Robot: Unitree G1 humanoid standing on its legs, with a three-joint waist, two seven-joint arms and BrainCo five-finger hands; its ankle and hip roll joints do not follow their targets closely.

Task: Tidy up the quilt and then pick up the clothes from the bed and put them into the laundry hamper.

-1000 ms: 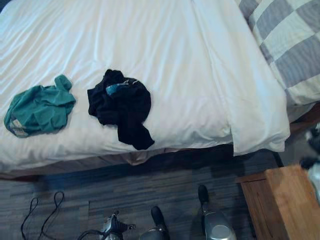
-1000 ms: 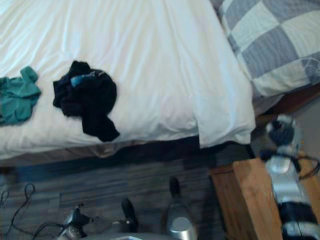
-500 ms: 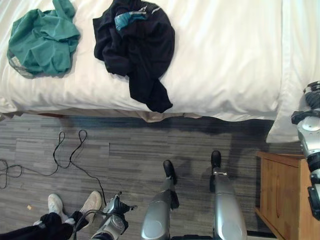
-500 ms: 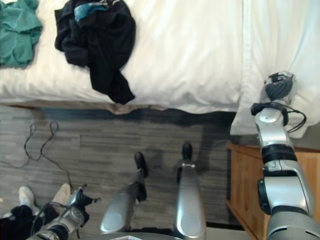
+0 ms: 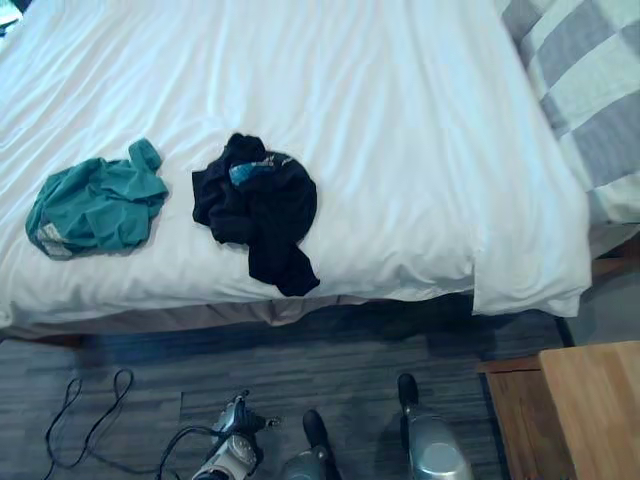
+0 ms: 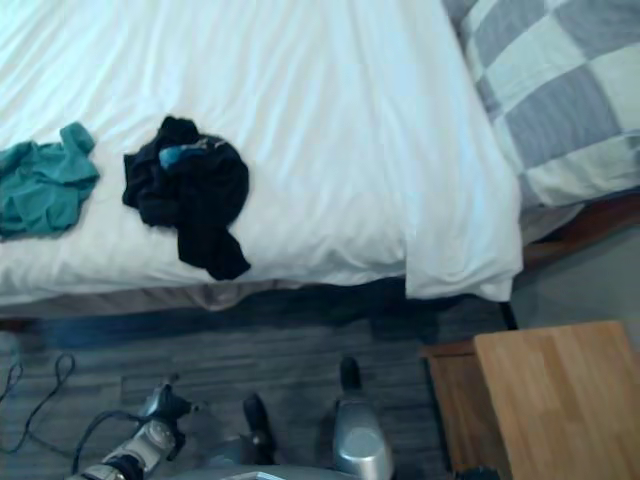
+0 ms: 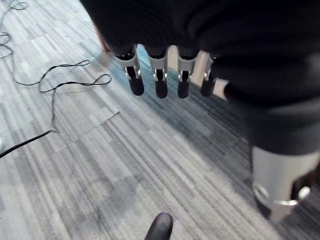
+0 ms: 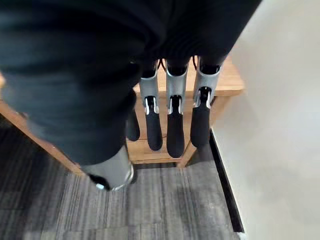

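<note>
A: Item one, change against half a second back: both head views are tilting up again, so more of the white quilt (image 5: 330, 130) is showing. That is the camera moving; the clothes are lying as they were.

B: Item two, task things. Black garment (image 5: 258, 210) is lying near the bed's near edge, one end touching the quilt's lip. Green garment (image 5: 95, 205) is lying just beside it, further to the robot's left. No hamper is appearing.

A: Item three, hands. Left hand (image 7: 157, 75) is hanging low over the grey floor (image 7: 100, 165), fingers straight, holding nothing. Right hand (image 8: 170, 115) is hanging beside the wooden nightstand (image 6: 550, 400), fingers likewise straight and empty.

B: Item four, hazards. Quilt corner (image 5: 530, 290) is drooping over the edge near the nightstand; a right-arm swing is likely risking a knock there. Black garment's trailing end is probably prone to sliding off if nudged.

A: Item five, room. Checked pillow (image 6: 560, 90) is bounding the right; open quilt is lying around both garments.
</note>
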